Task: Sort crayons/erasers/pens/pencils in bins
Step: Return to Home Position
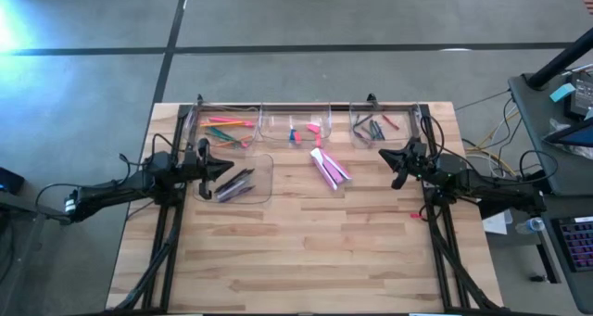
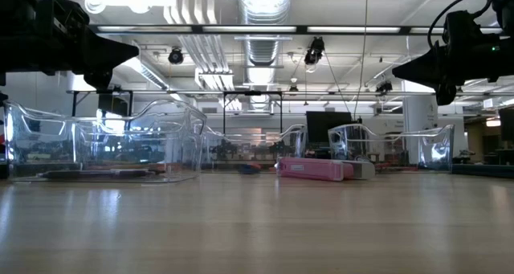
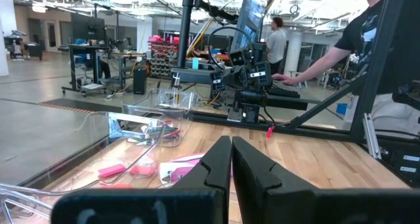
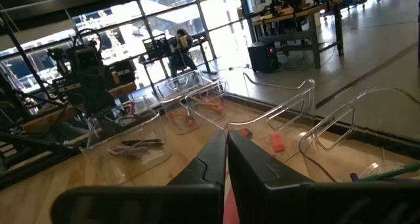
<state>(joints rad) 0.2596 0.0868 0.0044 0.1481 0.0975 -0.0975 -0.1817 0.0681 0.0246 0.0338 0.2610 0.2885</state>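
Homing step in hand: left gripper (image 1: 220,165) and right gripper (image 1: 397,158) hover closed and empty at the bench's (image 1: 306,251) side edges, 3 bins (image 1: 276,138) line its far edge, and the next move likely needs only arm retraction.

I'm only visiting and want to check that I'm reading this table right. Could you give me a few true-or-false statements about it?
1. Four clear bins stand on the table. True.
2. The left gripper holds a pen. False: it is shut on nothing.
3. A pink pack lies on the wood, outside the bins. True.
4. The right gripper reaches down into a bin. False: it hangs shut, well above the table.
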